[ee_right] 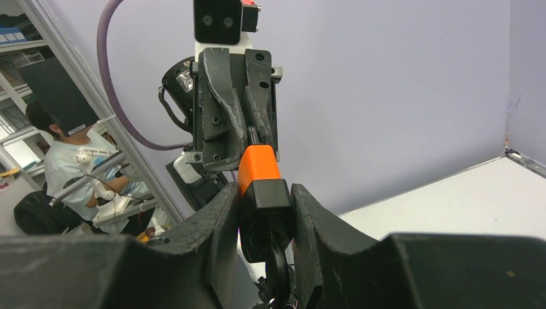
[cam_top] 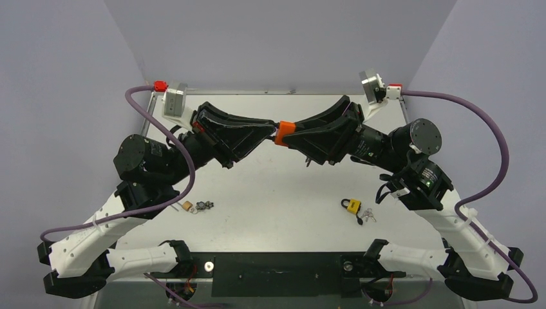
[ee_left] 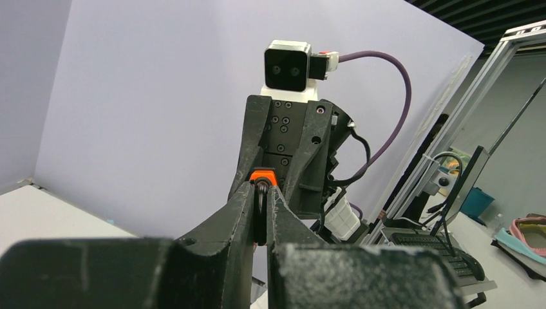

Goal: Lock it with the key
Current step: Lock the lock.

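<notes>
An orange padlock [cam_top: 284, 132] hangs in the air between both arms, above the middle of the table. My left gripper [cam_top: 273, 132] is shut on its dark shackle [ee_left: 262, 212]; the orange body [ee_left: 263, 175] shows just past the fingertips. My right gripper [cam_top: 295, 136] is shut on the padlock's black end [ee_right: 265, 209], and the orange body [ee_right: 257, 166] points towards the left gripper. A black key head [ee_right: 279, 270] with a ring hangs from the keyhole between the right fingers. The key's blade is hidden.
A yellow padlock [cam_top: 352, 205] with a bunch of keys [cam_top: 367, 215] lies on the table at the front right. A small brass padlock [cam_top: 187, 206] and a dark key [cam_top: 205, 206] lie at the front left. Purple cables loop beside both arms.
</notes>
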Tool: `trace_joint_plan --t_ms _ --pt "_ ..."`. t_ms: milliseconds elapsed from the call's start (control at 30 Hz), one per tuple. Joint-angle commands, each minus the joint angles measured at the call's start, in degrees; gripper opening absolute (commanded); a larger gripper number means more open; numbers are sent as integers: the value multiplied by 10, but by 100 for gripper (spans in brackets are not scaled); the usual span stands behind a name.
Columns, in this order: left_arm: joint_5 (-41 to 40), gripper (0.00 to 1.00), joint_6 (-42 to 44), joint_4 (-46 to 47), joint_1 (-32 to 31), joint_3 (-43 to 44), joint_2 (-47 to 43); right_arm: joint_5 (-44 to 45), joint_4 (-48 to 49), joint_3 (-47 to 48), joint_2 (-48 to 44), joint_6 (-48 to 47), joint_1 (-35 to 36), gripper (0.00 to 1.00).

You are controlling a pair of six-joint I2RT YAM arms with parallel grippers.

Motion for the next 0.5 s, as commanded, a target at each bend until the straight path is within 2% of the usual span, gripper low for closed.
trace_joint_plan --t_ms 0,267,467 --pt "149 0 -33 -117 -60 -55 95 30 -5 -3 102 -32 11 0" --pt "135 0 -48 -111 -63 -116 75 25 -11 19 112 -36 1 0" --pt "114 0 -48 -109 -61 -125 61 23 -16 28 121 -37 1 0"
